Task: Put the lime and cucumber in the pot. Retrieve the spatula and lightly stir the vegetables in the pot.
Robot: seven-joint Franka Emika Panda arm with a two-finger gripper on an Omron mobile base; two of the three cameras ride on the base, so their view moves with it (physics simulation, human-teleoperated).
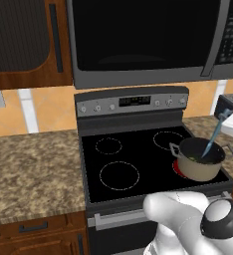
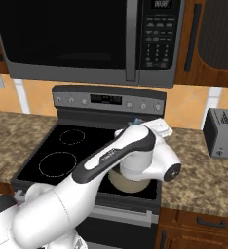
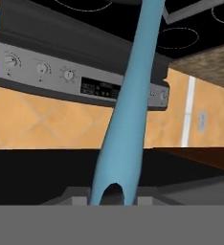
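Claw (image 1: 227, 114) clamped on the spatula (image 1: 212, 137) handle (blade down inside the pot (image 1: 200, 159)).

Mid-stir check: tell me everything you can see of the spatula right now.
The spatula is slim, light blue and plastic-looking, with a thin straight handle. It stands tilted in the pot on the stove's front right burner, its lower end down inside the dark interior, its blade hidden there. The handle's top reaches the gripper, which is shut on it. In the hand view the handle runs up from the bottom.
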